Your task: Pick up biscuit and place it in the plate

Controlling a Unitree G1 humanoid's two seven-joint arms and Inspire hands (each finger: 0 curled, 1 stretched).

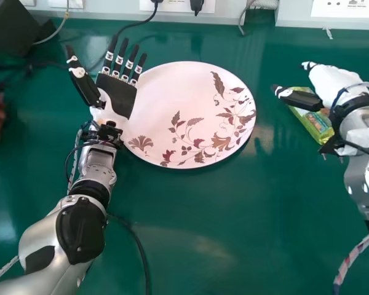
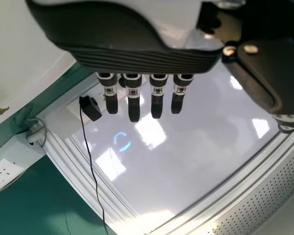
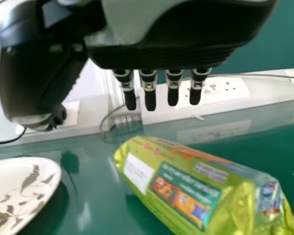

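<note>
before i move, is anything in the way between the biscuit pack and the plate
Nothing visible stands on the table between the biscuit pack and the plate. The right hand is above the pack, its thumb pointing toward the plate's side.

The left hand (image 1: 117, 96), palm up (thumb splayed), and the right hand (image 1: 332, 82) both have straight fingers.

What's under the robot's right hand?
A green biscuit packet, on the table. From above, the right hand covers part of it, and the packet's underside can't be seen.
</note>
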